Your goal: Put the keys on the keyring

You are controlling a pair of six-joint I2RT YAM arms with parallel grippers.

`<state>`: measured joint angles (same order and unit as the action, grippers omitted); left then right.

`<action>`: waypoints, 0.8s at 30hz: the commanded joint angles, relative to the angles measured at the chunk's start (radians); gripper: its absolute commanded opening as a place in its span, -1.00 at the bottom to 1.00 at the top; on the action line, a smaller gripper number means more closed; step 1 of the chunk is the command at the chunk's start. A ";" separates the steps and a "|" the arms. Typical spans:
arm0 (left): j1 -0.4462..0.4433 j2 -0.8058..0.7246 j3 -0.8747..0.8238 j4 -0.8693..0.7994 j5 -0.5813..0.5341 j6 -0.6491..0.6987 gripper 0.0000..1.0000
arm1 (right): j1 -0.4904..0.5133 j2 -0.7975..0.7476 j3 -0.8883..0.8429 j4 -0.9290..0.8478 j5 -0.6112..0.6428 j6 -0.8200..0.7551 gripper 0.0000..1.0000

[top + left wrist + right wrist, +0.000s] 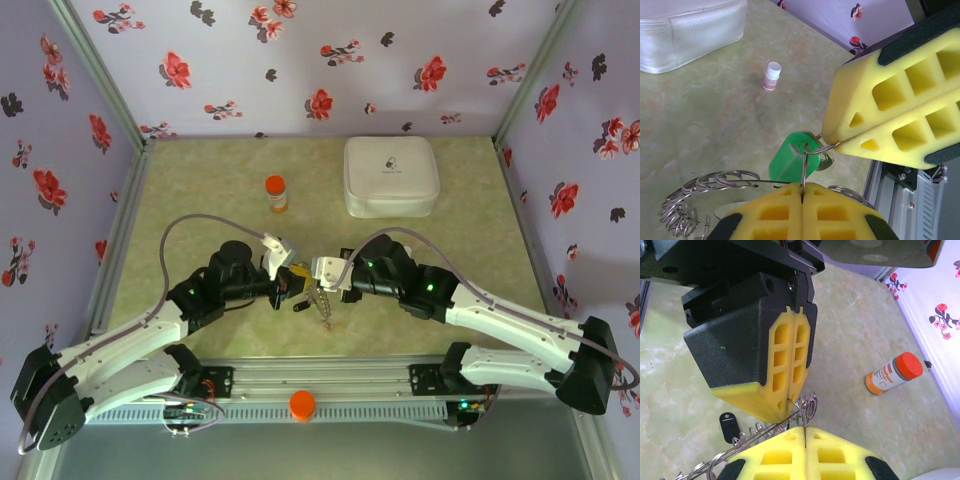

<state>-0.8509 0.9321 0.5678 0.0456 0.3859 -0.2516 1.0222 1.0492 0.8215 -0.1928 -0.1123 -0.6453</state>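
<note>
Left wrist green key [791, 159], keyring [715, 179], right wrist black key [729, 426]

green key [790, 157] dangles beside looped metal keyring [720, 179]; black key [728, 426] flat on table [670, 390].

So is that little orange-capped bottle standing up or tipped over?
Upright: the orange-capped bottle stands on its base, cap uppermost.

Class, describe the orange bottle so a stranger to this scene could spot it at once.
Find the big white case at the far side of the table. Left of it, apart, stands a small bottle. It alone there is orange, with an orange cap and white label.
</note>
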 commanded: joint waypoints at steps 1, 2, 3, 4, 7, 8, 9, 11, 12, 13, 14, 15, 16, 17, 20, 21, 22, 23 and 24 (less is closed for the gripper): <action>-0.005 -0.009 0.036 0.059 0.011 0.024 -1.00 | 0.009 0.009 0.005 -0.023 -0.027 0.016 -1.00; -0.005 -0.008 0.036 0.059 0.011 0.025 -1.00 | 0.009 0.008 0.006 -0.025 -0.030 0.017 -1.00; -0.005 -0.007 0.035 0.059 0.011 0.025 -1.00 | 0.009 0.009 0.007 -0.028 -0.035 0.018 -1.00; -0.005 -0.008 0.036 0.060 0.011 0.026 -1.00 | 0.009 0.009 0.007 -0.031 -0.039 0.018 -1.00; -0.005 -0.007 0.035 0.060 0.010 0.026 -1.00 | 0.009 0.009 0.010 -0.044 -0.051 0.016 -1.00; -0.006 -0.006 0.036 0.060 0.008 0.026 -1.00 | 0.009 0.008 0.011 -0.050 -0.057 0.014 -1.00; -0.005 -0.007 0.037 0.060 0.008 0.027 -1.00 | 0.010 0.008 0.011 -0.057 -0.062 0.013 -1.00; -0.005 -0.004 0.038 0.062 0.004 0.029 -1.00 | 0.009 0.007 0.014 -0.068 -0.073 0.007 -1.00; -0.005 -0.005 0.038 0.063 0.004 0.030 -1.00 | 0.009 0.006 0.017 -0.076 -0.075 0.004 -1.00; -0.005 -0.005 0.038 0.066 0.004 0.033 -1.00 | 0.009 0.007 0.019 -0.081 -0.075 0.002 -1.00; -0.005 -0.006 0.037 0.070 0.002 0.034 -1.00 | 0.009 0.009 0.020 -0.086 -0.073 0.000 -1.00; -0.005 -0.006 0.036 0.074 0.001 0.037 -1.00 | 0.009 0.009 0.021 -0.088 -0.071 -0.002 -1.00; -0.005 -0.006 0.035 0.077 -0.002 0.040 -1.00 | 0.009 0.008 0.021 -0.091 -0.070 -0.006 -1.00; -0.005 -0.007 0.031 0.081 -0.006 0.043 -1.00 | 0.009 0.008 0.022 -0.093 -0.069 -0.006 -1.00; -0.005 -0.011 0.021 0.101 -0.010 0.059 -1.00 | 0.009 0.006 0.015 -0.094 -0.061 -0.008 -1.00; -0.005 -0.013 0.015 0.113 -0.012 0.070 -1.00 | 0.009 0.005 0.012 -0.096 -0.060 -0.008 -1.00; -0.005 -0.018 0.009 0.124 -0.016 0.079 -1.00 | 0.009 0.005 0.010 -0.096 -0.059 -0.009 -0.95; -0.005 -0.024 0.002 0.138 -0.018 0.090 -1.00 | 0.009 0.001 0.007 -0.096 -0.059 -0.007 -0.86; -0.005 -0.030 -0.006 0.152 -0.021 0.101 -1.00 | 0.010 -0.002 0.005 -0.096 -0.059 -0.005 -0.76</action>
<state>-0.8539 0.9318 0.5667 0.0666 0.3855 -0.2028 1.0222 1.0550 0.8223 -0.2466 -0.1528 -0.6476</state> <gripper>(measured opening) 0.038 0.092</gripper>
